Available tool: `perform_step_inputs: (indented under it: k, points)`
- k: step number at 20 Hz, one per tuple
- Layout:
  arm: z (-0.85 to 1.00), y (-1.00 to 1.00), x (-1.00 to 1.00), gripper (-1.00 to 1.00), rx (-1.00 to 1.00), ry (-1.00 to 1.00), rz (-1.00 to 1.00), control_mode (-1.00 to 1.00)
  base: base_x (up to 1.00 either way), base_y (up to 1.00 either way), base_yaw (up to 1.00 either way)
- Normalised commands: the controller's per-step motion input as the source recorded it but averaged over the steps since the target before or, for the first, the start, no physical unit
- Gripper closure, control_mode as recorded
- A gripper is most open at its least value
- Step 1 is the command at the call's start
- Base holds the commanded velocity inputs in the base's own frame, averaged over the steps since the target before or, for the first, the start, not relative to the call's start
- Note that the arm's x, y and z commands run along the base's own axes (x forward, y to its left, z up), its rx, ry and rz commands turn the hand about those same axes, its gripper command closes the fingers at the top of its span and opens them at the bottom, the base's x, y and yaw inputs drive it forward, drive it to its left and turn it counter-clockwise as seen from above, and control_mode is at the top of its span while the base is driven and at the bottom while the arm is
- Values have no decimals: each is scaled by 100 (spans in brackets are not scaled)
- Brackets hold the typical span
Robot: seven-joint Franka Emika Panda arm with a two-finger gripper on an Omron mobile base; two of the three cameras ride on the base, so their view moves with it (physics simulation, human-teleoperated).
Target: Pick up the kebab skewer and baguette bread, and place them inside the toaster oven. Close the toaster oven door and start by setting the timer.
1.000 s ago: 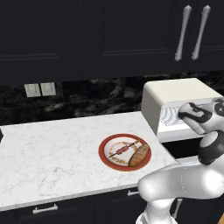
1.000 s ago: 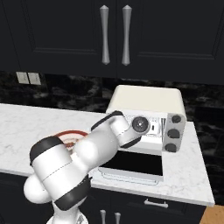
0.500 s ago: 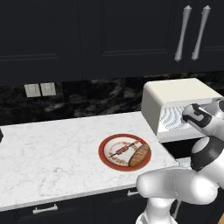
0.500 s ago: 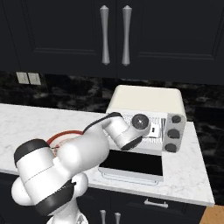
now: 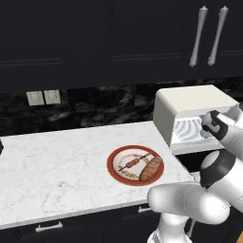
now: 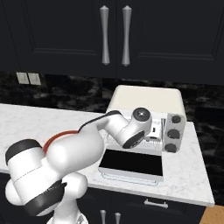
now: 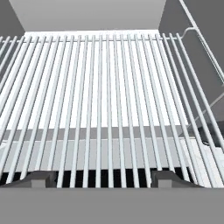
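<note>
The kebab skewer (image 5: pixel 133 163) and the baguette bread (image 5: pixel 151 169) lie side by side on a red-rimmed plate (image 5: pixel 114 167) on the marble counter. The bread is nearer the counter's front edge. The cream toaster oven (image 5: pixel 190 100) (image 6: pixel 144 99) stands to the plate's right. The toaster oven door (image 6: pixel 132 165) hangs folded down and open. My gripper (image 7: pixel 103 179) is at the oven's mouth, open, with nothing between its fingertips (image 7: pixel 37 178). It looks along the bare wire rack (image 7: pixel 109 100).
Three dark knobs (image 6: pixel 173 133) line the oven's right side. Black upper cabinets with silver handles (image 6: pixel 114 35) hang above. Wall outlets (image 5: pixel 43 97) sit on the dark backsplash. The bare marble counter (image 5: pixel 52 166) stretches left of the plate. My arm's bulky links (image 6: pixel 74 153) cover much of the plate.
The arm's elbow and shoulder links have swung lower and leftward in the right base view. The hand has stayed at the oven mouth with the jaws as wide as before.
</note>
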Motion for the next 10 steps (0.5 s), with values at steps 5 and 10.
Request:
perform_step_inputs:
  k: [5,10]
  points:
    - [-62,0,-47,-100,0,13,0,-100,0,0,0]
    - [-66,0,-50,-100,0,13,0,-100,0,0,0]
